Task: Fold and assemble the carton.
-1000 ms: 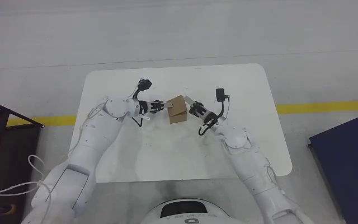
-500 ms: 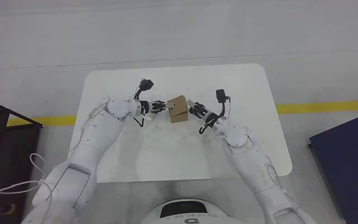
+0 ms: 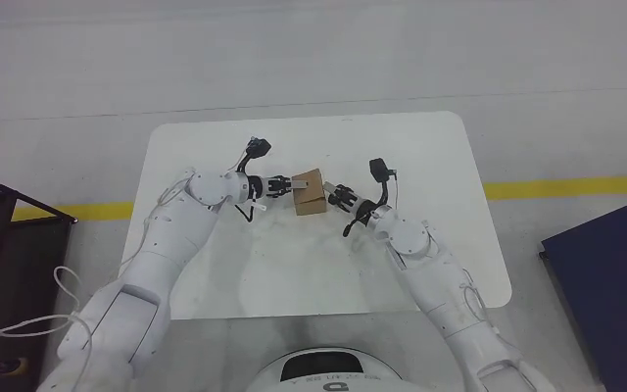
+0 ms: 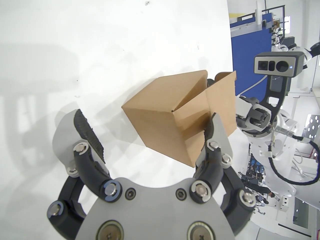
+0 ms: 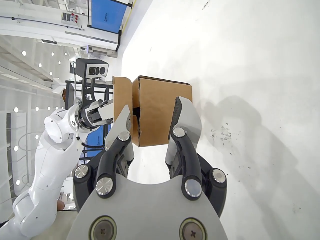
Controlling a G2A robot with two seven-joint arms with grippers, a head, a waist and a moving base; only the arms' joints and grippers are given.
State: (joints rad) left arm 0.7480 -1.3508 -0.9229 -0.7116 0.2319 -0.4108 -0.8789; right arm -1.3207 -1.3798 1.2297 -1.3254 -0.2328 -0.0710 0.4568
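White rectangular table (image 3: 294, 265) with rounded corners, seen from above. One small brown cardboard carton (image 3: 309, 191) rests on it near the middle, slightly toward the far edge, between two white robot arms.

On the left, the left end effector (image 3: 281, 184) is level with the carton's left side and just beside it. The left wrist view shows its two black-padded fingers (image 4: 90, 136) spread wide apart, holding nothing. One fingertip overlaps the edge of a carton flap; whether it touches cannot be told.

The carton is plain, unprinted corrugated board, box-shaped and partly folded. Its side walls are squared up with crisp corners. On one face two flaps are folded over each other, leaving a slanted edge and a small dark corner gap. One more flap stands out unfolded beyond the body, on the upper side. A narrow dark slit runs between that flap and the wall next to it.

On the right, the right end effector (image 3: 333, 194) meets the carton's right side. In the right wrist view its fingers (image 5: 178, 116) are apart, with the near end of the carton partly between them. Whether they press on the board cannot be told.

A yellow stripe (image 3: 549, 186) crosses the grey floor beside the table.
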